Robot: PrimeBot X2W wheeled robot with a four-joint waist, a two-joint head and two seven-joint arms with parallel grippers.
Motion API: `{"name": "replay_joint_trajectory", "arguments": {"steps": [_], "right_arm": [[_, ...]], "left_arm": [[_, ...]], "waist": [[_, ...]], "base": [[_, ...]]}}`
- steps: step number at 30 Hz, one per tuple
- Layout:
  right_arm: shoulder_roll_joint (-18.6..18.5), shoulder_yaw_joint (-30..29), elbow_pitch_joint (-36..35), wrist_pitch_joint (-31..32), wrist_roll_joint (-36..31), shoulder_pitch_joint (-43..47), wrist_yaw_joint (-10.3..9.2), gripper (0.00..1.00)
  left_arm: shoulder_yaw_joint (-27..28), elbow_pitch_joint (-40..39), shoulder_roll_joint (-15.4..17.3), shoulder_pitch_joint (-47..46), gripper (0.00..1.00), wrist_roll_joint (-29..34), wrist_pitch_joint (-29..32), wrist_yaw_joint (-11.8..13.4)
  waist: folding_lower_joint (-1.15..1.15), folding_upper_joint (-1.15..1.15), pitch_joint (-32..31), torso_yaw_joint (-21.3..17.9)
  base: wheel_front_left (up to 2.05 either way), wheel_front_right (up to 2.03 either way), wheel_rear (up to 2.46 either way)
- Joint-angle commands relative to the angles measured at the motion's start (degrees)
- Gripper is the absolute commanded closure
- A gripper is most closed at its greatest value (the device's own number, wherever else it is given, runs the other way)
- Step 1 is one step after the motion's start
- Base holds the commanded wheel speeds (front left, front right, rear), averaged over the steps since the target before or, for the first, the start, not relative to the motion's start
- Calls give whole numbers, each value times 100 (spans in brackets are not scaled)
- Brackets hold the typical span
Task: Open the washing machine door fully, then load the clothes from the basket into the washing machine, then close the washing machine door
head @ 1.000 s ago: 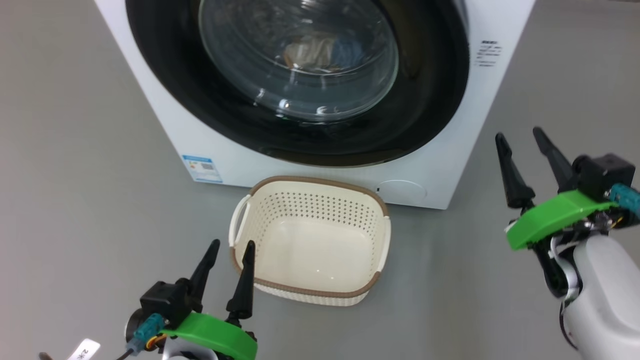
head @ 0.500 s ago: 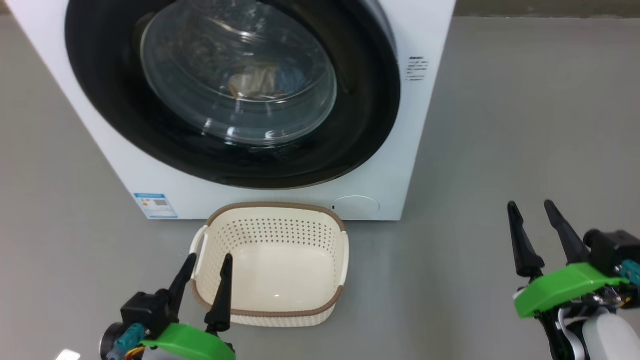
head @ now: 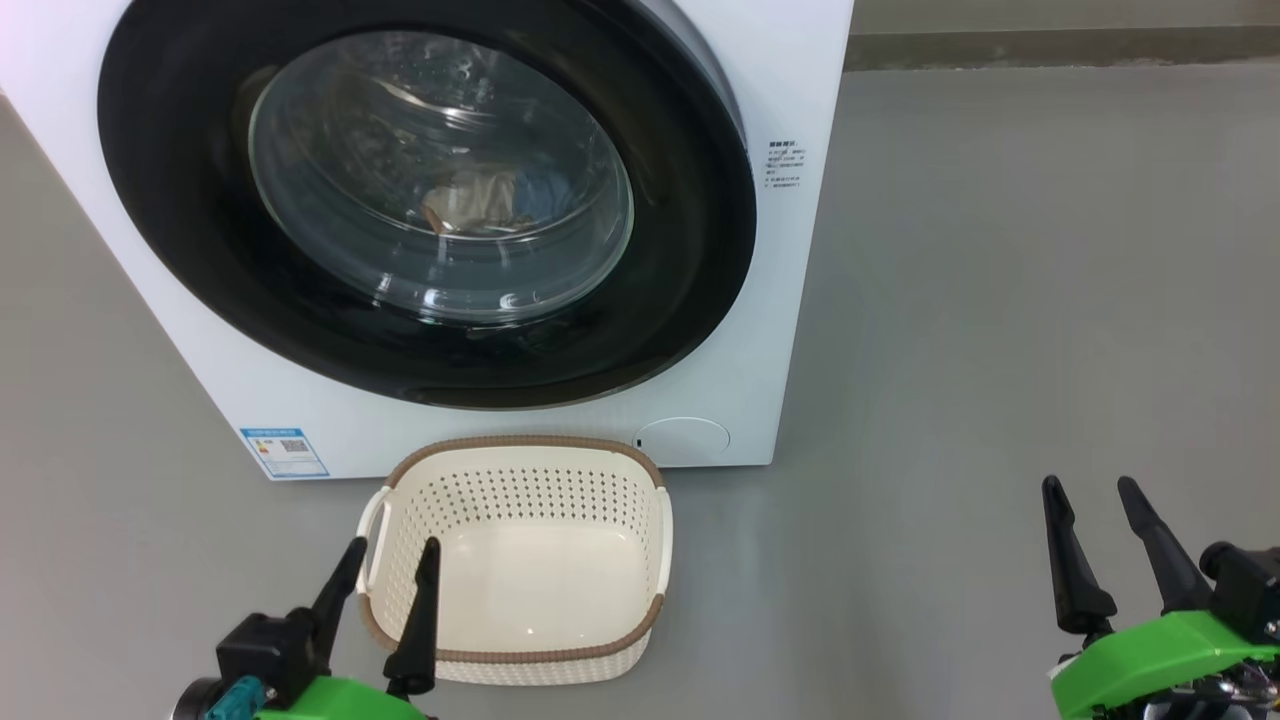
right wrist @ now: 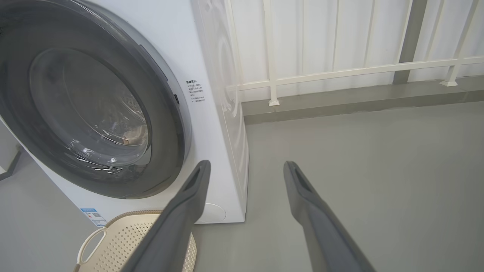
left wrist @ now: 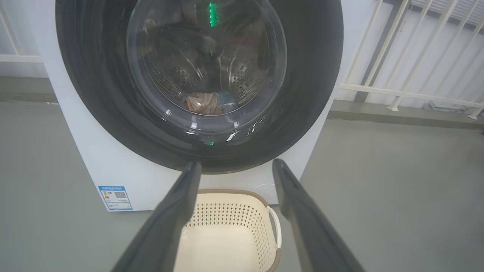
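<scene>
The white washing machine (head: 790, 80) stands ahead, and its washing machine door (head: 690, 220), with a black rim and bulging glass, lies flush against the front. Through the glass the clothes (head: 470, 200) show as a cream and blue heap in the drum, also in the left wrist view (left wrist: 208, 102). The cream basket (head: 520, 441) sits on the floor before the machine, with nothing in it. My left gripper (head: 392, 548) hangs open at the basket's near left corner. My right gripper (head: 1088, 487) stands open over bare floor, well right of the machine.
A blue label sticker (head: 284, 452) and a round cover (head: 683, 441) mark the machine's lower front. A white railing (right wrist: 340, 71) on a low curb runs behind and to the right of the machine. Grey floor (head: 1000, 300) spreads to the right.
The head camera has moved, so machine and basket sit further left and lower in the picture. The right gripper has dropped lower in the view. Both grippers stay open.
</scene>
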Motion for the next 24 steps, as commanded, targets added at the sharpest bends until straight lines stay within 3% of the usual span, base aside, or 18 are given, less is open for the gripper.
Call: {"name": "replay_joint_trajectory", "arguments": {"steps": [1,24], "right_arm": [[-39,103,-241,31,-46,-7,0,0],[-12,106,-666,223,29,455,0,0]], "left_arm": [[236,-192,137,-64,0,24,13,58],[237,-437,179,145,0,-47,-8,251]], "waist": [[0,0,-25,0],[0,0,-40,-10]], "base": [[0,0,0],[0,0,0]]}}
